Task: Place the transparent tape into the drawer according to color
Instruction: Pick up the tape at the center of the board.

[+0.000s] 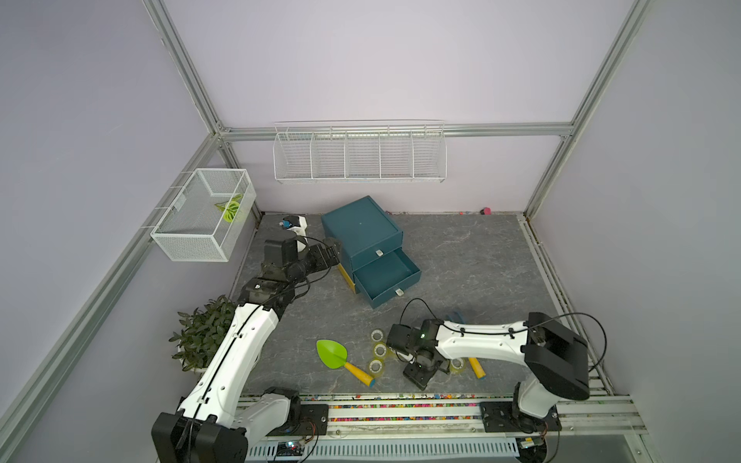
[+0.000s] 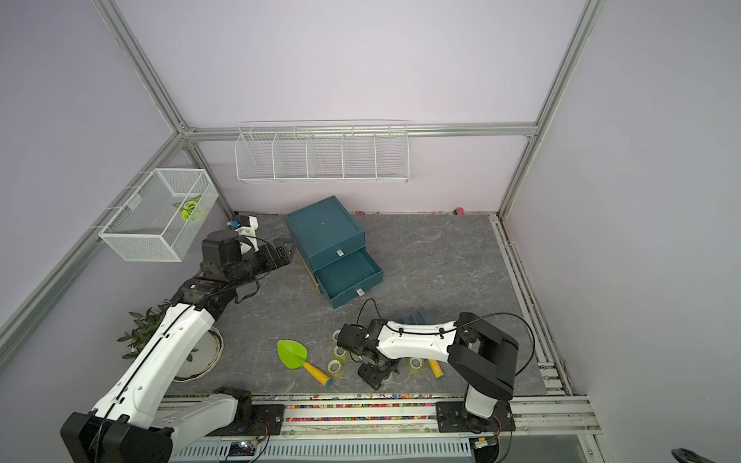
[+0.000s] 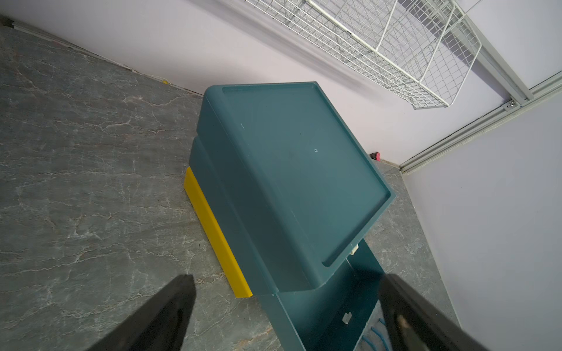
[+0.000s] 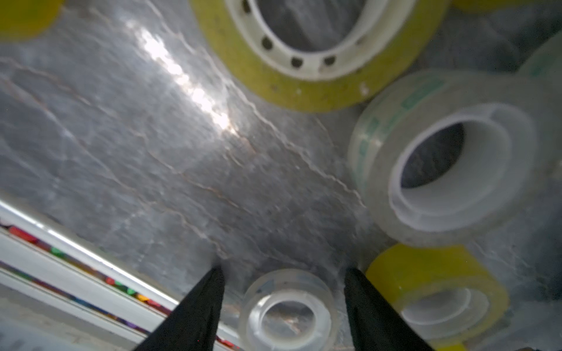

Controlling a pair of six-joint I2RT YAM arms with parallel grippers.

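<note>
Right hand (image 4: 283,270) straddles clear tape roll (image 4: 289,281); lower drawer (image 1: 387,272) open, basket (image 1: 188,240) holds leaf (image 1: 230,208).

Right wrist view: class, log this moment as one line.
right gripper: open, straddling clear tape roll | left gripper: open | lower drawer: open

Soft even light, blurred wrist close-up

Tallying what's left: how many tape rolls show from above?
4 see-through tape rolls: far roll, middle roll, near roll lined up beside the green toy shovel; fourth roll beside the right arm, which may hide more.
</note>
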